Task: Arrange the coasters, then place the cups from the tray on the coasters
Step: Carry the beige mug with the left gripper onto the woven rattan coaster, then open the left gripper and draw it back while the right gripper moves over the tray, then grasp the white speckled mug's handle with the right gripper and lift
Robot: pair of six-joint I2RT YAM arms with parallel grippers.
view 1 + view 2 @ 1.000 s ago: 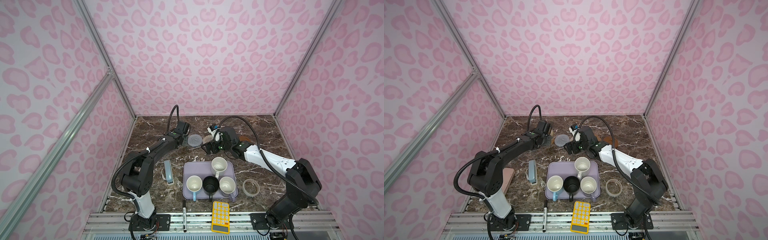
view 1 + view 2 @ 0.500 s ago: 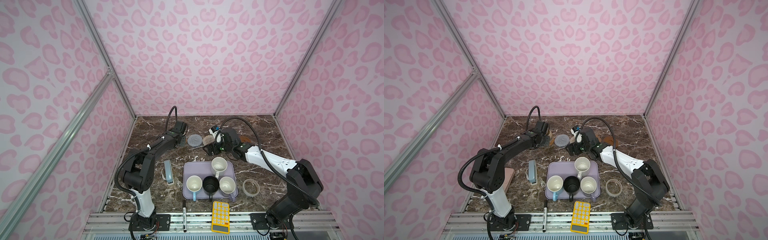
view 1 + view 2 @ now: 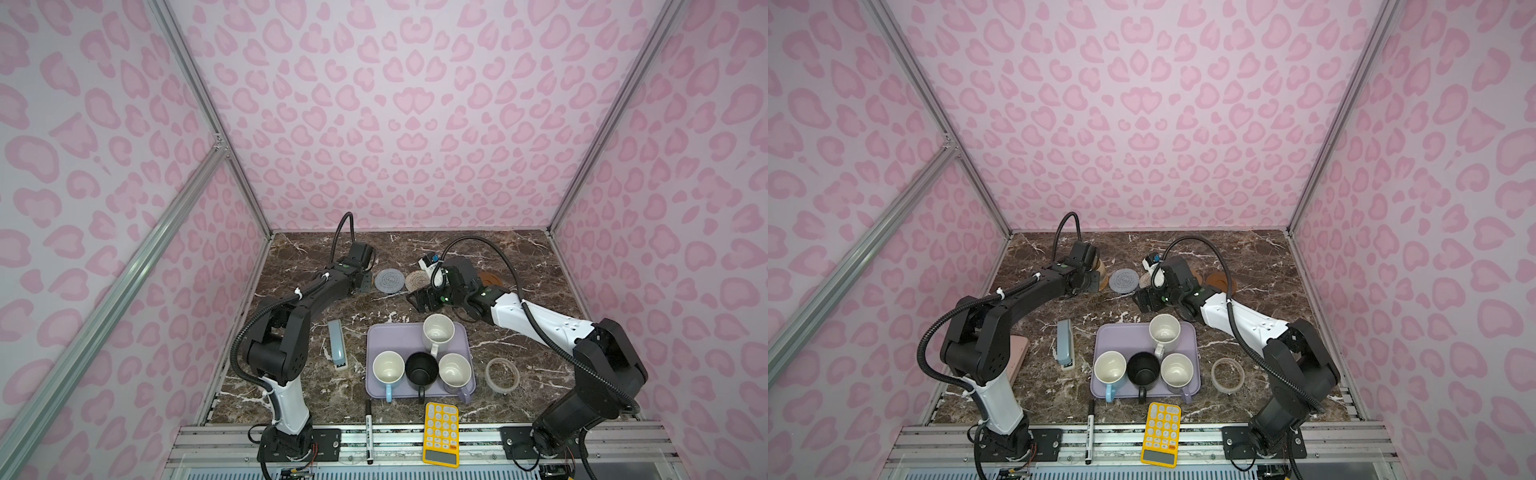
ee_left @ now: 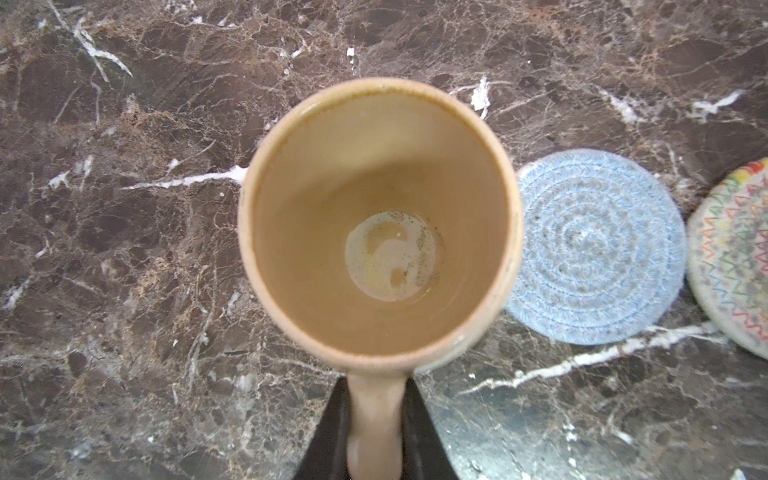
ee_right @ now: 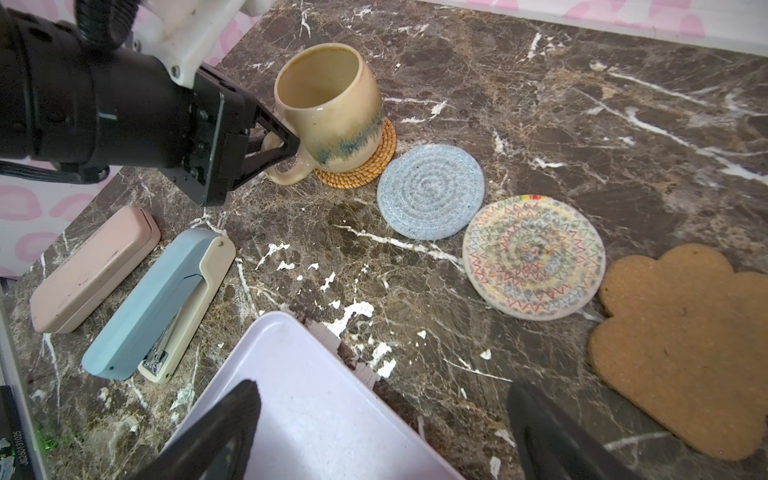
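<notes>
Left gripper (image 5: 287, 146) pinching beige mug (image 5: 328, 104) handle, mug on orange coaster (image 5: 368, 168); right gripper (image 5: 386, 419) spread near tray (image 5: 316, 399)

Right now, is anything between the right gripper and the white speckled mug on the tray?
Nothing visible does. In a top view the right gripper hangs open near the tray's far edge. The white speckled mug stands by that edge, and the gap between them looks clear.
</notes>
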